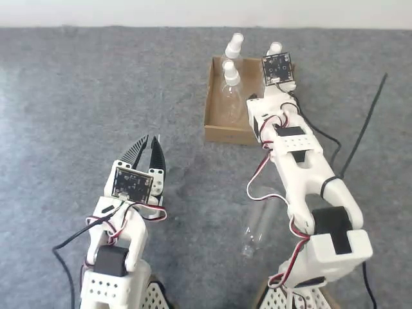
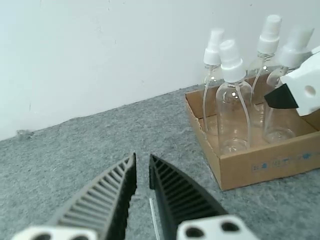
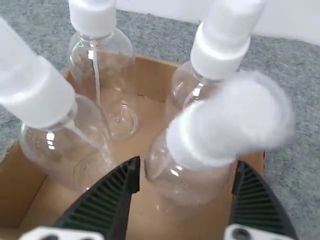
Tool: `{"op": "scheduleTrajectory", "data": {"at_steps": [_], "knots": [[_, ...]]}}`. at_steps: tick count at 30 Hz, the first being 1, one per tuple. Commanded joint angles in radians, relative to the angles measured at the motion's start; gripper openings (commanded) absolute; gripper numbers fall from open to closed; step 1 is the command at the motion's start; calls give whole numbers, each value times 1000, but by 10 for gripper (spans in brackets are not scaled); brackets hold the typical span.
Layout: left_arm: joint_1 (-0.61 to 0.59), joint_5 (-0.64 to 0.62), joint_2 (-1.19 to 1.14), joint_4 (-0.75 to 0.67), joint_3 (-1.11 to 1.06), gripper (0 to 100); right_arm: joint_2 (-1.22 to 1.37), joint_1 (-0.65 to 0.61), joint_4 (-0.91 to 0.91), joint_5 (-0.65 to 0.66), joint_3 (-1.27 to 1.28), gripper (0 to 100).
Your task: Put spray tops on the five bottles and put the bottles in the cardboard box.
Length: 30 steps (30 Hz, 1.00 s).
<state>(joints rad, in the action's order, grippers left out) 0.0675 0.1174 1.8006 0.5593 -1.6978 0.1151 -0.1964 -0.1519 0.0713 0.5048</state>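
The cardboard box (image 1: 210, 103) stands at the back of the grey carpet, holding several clear bottles with white spray tops (image 2: 232, 100). My right gripper (image 3: 185, 167) hangs over the box, open, with one capped bottle (image 3: 195, 175) standing between its fingers; a sliver of cardboard shows beside one finger (image 3: 107, 200). One clear bottle without a top (image 1: 261, 222) lies on the carpet beside the right arm. My left gripper (image 1: 150, 140) is raised at the front left, far from the box (image 2: 260, 162). It is open by a narrow gap (image 2: 143, 160) and holds nothing.
A white wall rises behind the box. Black cables trail along the carpet at the right (image 1: 367, 122) and front left. Bare carpet lies between the left gripper and the box.
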Motion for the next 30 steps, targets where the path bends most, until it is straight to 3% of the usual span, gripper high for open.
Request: {"op": "scheduleTrajectory", "data": {"at_steps": [1, 15, 30], "knots": [[-5, 6, 17, 6, 13, 41, -25, 8, -56, 14, -69, 252], [-5, 6, 17, 6, 13, 41, -50, 13, -76, 14, -66, 252], [-5, 6, 17, 6, 13, 41, -154, 15, -263, 14, -63, 250]]}}
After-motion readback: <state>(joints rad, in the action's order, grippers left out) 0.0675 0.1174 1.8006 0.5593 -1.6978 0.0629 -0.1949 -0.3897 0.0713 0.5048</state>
